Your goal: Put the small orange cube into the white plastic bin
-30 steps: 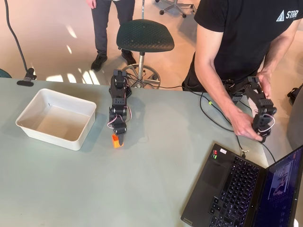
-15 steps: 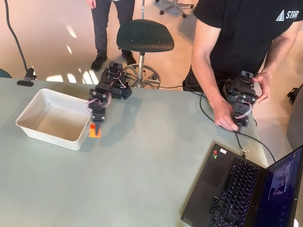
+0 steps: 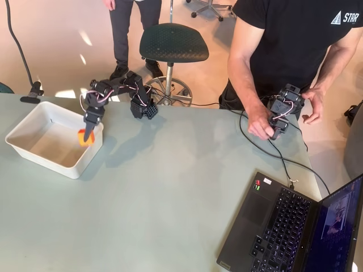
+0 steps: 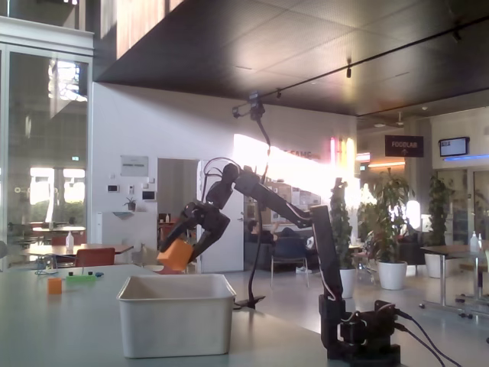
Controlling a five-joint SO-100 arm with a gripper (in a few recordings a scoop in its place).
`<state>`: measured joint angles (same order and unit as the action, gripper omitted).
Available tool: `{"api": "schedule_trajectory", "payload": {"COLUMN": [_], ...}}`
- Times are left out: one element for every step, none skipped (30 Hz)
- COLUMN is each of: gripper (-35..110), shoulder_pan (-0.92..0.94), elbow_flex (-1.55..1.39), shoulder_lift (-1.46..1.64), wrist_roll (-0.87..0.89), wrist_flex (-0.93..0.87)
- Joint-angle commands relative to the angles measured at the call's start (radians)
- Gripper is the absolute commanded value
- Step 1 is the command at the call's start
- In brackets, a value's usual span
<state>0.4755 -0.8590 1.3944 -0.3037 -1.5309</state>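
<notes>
My gripper [image 3: 86,136] [image 4: 179,256] is shut on the small orange cube [image 3: 84,137] [image 4: 176,255] and holds it in the air above the right part of the white plastic bin [image 3: 31,124] [image 4: 176,326]. In the fixed view the cube hangs a little above the bin's rim. In the overhead view the black arm reaches left from its base at the table's far edge, and the bin stands on the left of the table.
An open laptop [image 3: 289,226] sits at the table's near right corner, with cables [image 3: 266,148] running to it. In the overhead view a person stands behind the table's right side. A black stool [image 3: 173,42] stands beyond the far edge. Small coloured blocks [image 4: 65,283] lie far off in the fixed view.
The arm swung left with the cube, from beside the bin's right wall to over the bin. The bin has shifted a little to the left.
</notes>
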Motion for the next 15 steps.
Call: {"api": "schedule_trajectory", "payload": {"gripper": [29, 29, 29, 29, 29, 29, 29, 29, 29, 29, 29, 29, 29, 29, 30], "shoulder_pan": [0.044, 0.063, 0.08, 0.091, 0.101, 0.112, 0.123, 0.132, 0.133, 0.135, 0.132, 0.127, 0.126, 0.126, 0.124], "elbow_flex": [0.048, 0.048, 0.043, 0.043, 0.046, 0.055, 0.06, 0.063, 0.064, 0.064, 0.064, 0.063, 0.064, 0.064, 0.064], "shoulder_lift": [-0.017, -0.034, -0.058, -0.089, -0.12, -0.147, -0.169, -0.186, -0.196, -0.204, -0.209, -0.216, -0.23, -0.247, -0.264], "wrist_roll": [0.005, 0.005, 0.005, 0.002, -0.002, -0.005, -0.006, -0.008, -0.008, -0.008, -0.008, -0.008, -0.006, -0.006, -0.006], "wrist_flex": [-0.006, -0.003, -0.002, -0.002, -0.002, -0.002, 0.0, 0.0, 0.0, 0.0, 0.0, 0.0, 0.0, 0.0, 0.0]}}
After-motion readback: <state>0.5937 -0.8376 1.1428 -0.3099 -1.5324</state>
